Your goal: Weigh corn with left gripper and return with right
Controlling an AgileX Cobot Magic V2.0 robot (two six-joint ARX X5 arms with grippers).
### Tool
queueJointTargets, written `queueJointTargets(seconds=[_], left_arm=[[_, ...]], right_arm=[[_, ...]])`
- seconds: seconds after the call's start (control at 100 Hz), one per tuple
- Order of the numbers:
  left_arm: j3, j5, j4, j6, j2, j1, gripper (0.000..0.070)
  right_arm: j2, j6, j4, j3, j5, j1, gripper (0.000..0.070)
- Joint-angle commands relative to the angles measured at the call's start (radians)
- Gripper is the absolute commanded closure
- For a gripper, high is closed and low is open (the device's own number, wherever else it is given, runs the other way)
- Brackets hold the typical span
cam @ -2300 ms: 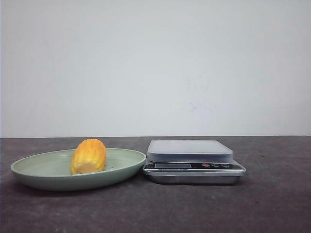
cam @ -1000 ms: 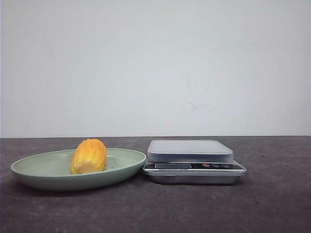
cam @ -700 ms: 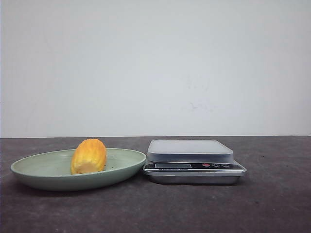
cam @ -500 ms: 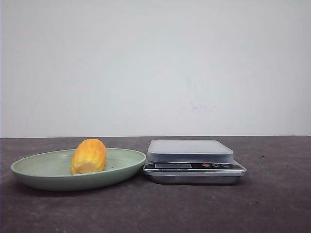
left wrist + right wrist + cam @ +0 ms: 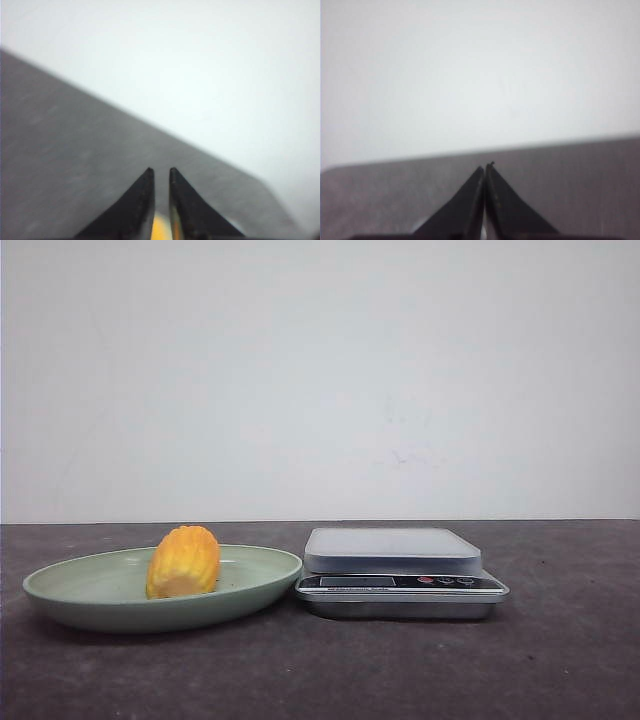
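The corn (image 5: 183, 562), a stubby yellow-orange cob piece, lies in a shallow pale green plate (image 5: 60, 588) on the left of the table. A silver kitchen scale (image 5: 400, 568) with a grey platform stands just right of the plate, with nothing on it. Neither gripper shows in the front view. In the left wrist view my left gripper (image 5: 161, 171) has its black fingers a narrow gap apart and holds nothing; a blurred yellow patch of the corn (image 5: 160, 231) shows through the gap. In the right wrist view my right gripper (image 5: 485, 166) has its fingers pressed together and empty.
The dark grey table (image 5: 560, 660) runs back to a plain white wall (image 5: 320, 380). The scale's display and buttons (image 5: 440, 581) face the front edge.
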Motion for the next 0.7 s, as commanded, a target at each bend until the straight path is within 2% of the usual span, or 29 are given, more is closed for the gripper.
queueJointTargets(seconds=[0.0,0.14,0.25,0.36,0.41,0.44,0.47,0.58,0.62,0.69], left_arm=[[0.102,0.034,-0.003,-0.020,0.071,-0.002,0.0686],[0.367,0.122,-0.068,0.117,0.270,-0.002,0.0686],[0.577,0.165,-0.193,0.228,0.417,-0.002,0.0687],[0.731,0.165,-0.349,0.275,0.539,-0.002,0.0685],[0.773,0.166,-0.406,0.278,0.583,-0.002,0.0662],[0.790,0.171,-0.438,0.277,0.604,-0.002,0.0618],[0.803,0.177,-0.468,0.275,0.623,-0.002,0.0533],[0.815,0.220,-0.545,0.275,0.673,-0.002,0.0094],[0.815,0.237,-0.565,0.275,0.687,-0.002,0.0044],[0.815,0.273,-0.608,0.275,0.711,-0.002,0.0047]], right_arm=[[0.085,-0.054,-0.038,0.124,-0.013,0.000,0.0700],[0.282,-0.104,-0.192,0.397,-0.046,0.000,0.0700],[0.402,-0.129,-0.315,0.565,-0.045,0.000,0.0700],[0.477,-0.130,-0.369,0.655,-0.031,0.000,0.0699],[0.493,-0.128,-0.367,0.669,-0.018,0.000,0.0655],[0.499,-0.127,-0.365,0.674,-0.018,0.000,0.0594],[0.502,-0.126,-0.362,0.675,-0.022,0.000,0.0511],[0.507,-0.116,-0.372,0.675,-0.039,0.001,0.0169],[0.507,-0.116,-0.379,0.675,-0.043,0.001,0.0109],[0.507,-0.116,-0.390,0.675,-0.043,0.001,0.0063]])
